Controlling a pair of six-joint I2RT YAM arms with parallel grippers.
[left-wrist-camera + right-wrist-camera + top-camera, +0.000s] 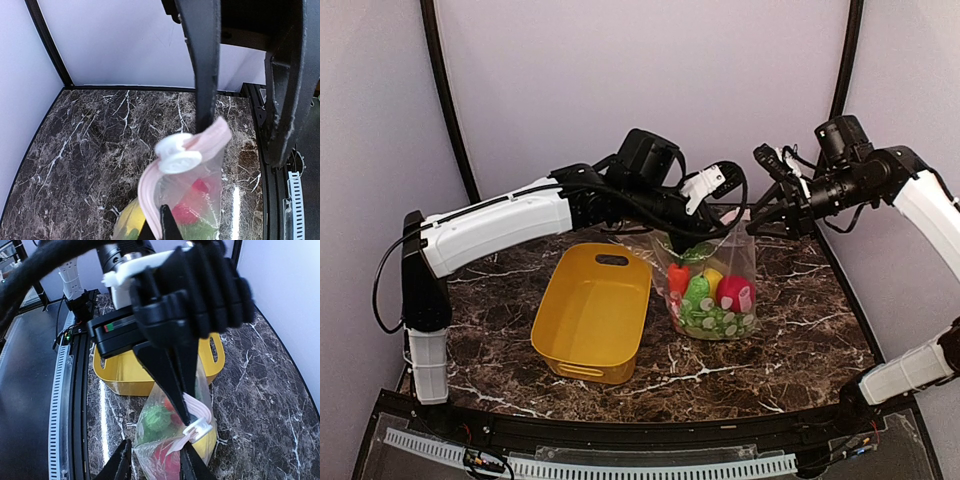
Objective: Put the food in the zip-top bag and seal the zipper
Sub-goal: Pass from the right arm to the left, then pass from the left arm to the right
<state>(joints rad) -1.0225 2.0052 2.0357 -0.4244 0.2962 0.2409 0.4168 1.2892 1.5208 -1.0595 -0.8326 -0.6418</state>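
The zip-top bag [720, 290] hangs upright over the table with several foods inside: an orange-red carrot [678, 278], a green pear [698, 293], a yellow lemon [713, 279] and a red fruit [736, 293]. My left gripper [682, 240] is shut on the pinkish zipper strip [150, 185] and holds the bag up. A white slider [177, 155] sits on the strip; it also shows in the right wrist view [200, 429]. My right gripper [156, 462] is open, its fingers straddling the bag's top end by the slider.
A yellow plastic tub [595, 310] stands on the dark marble table [800, 340] just left of the bag; nothing shows inside it. It also shows behind the bag in the right wrist view [120, 380]. White walls and black frame posts close in the back.
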